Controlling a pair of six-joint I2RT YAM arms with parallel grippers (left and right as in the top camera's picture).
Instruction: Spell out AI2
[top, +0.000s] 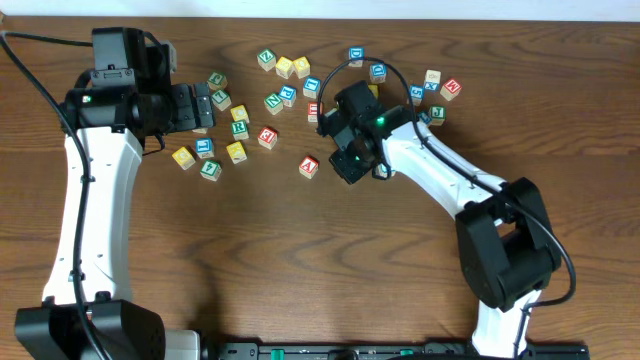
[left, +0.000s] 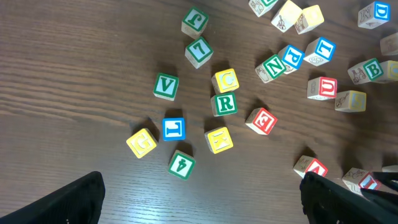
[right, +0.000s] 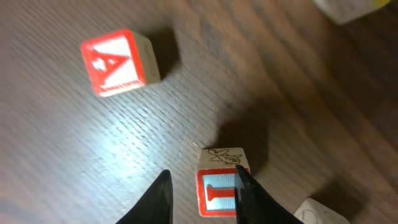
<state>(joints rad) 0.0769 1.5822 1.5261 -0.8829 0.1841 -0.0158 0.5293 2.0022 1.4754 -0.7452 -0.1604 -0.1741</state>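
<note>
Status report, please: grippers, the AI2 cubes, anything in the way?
Left gripper open, empty. Right gripper open, low over I cube. A cube lies apart, nothing between them. 2 cube not identified.

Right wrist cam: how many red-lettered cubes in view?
2: the A cube at upper left, the I cube at bottom centre. Others may lie outside the frame.

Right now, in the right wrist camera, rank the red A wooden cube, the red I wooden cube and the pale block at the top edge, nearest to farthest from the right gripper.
1. Red I wooden cube, at the right gripper's fingertips.
2. Red A wooden cube, upper left.
3. Pale block, top right corner.
</note>
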